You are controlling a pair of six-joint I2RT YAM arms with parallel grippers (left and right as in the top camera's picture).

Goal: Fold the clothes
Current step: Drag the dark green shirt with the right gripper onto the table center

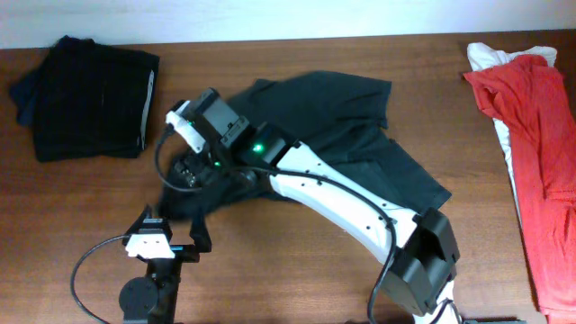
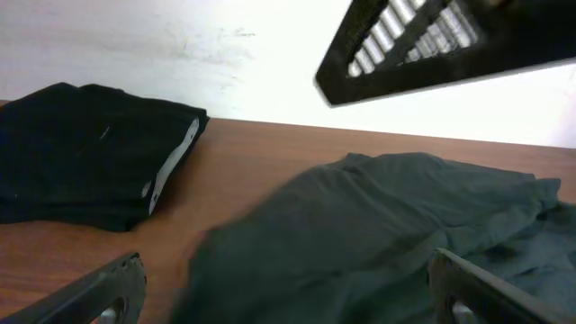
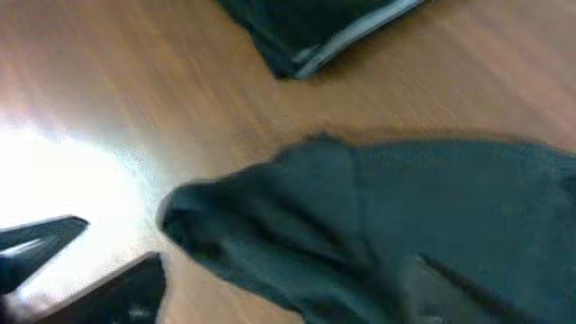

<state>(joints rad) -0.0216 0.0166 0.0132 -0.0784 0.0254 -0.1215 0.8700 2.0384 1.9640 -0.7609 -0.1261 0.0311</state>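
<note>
Crumpled charcoal short-sleeved fabric T-shirt (image 1: pixel 342 117): bunched end lies just beside right gripper (image 3: pixel 121 243), bulk trailing behind it, long axis crosswise to left gripper (image 2: pixel 292 283); both grippers' fingers apart, no cloth between; right gripper nearer, left facing same end

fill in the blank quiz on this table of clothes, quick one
The folded black garment lies at the far ___ of the brown wooden table. The ___ arm reaches across the crumpled charcoal T-shirt. The red garment lies partly over a ___ cloth. The jaws of the left gripper stand ___.
Missing: left; right; white; open.
</note>
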